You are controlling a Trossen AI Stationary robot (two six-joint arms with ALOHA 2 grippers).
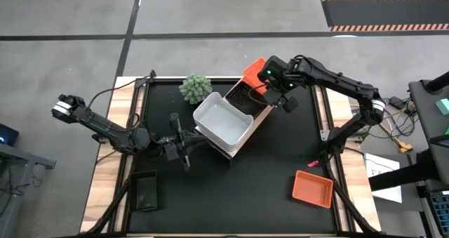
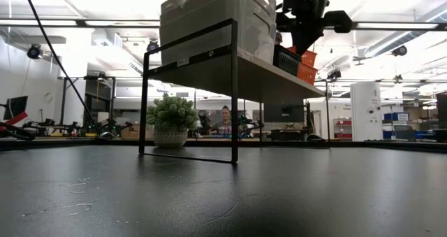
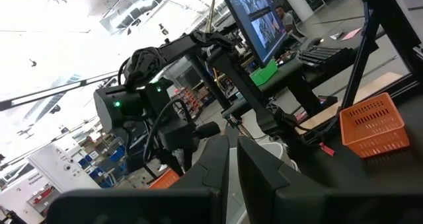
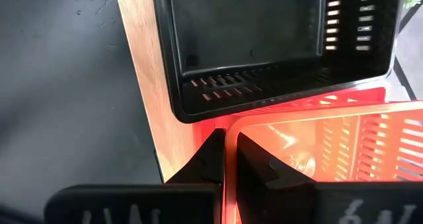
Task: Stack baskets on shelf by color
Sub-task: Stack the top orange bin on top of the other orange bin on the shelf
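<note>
The light-wood shelf (image 1: pixel 261 119) stands slantwise at mid-table. A stack of white baskets (image 1: pixel 222 122) rests on its near end, a black basket (image 1: pixel 240 97) in the middle. My right gripper (image 1: pixel 270 83) is shut on an orange basket (image 1: pixel 254 72) at the shelf's far end, right beside the black basket (image 4: pixel 264 45). My left gripper (image 1: pixel 193 140) is at the near-left corner of the white stack, its fingers closed on a thin pale strip. A second orange basket (image 1: pixel 312 187) and a second black basket (image 1: pixel 146 190) lie flat on the table. My left gripper appears to pinch the white stack's rim (image 3: pixel 229 164) between its two fingers, coming from the table's left; the fingers hide the rest. My right gripper pinches the orange basket's side wall at its rim (image 4: pixel 231 159), one finger inside (image 4: pixel 264 164) and one outside, from above. The basket is tilted by the shelf's far end.
A small green plant (image 1: pixel 195 87) stands on the table just left of the shelf's far end. Wooden side strips border the black tabletop (image 1: pixel 280 168). In the low view the shelf's dark frame (image 2: pixel 233 90) rises in mid-picture, with a person far behind.
</note>
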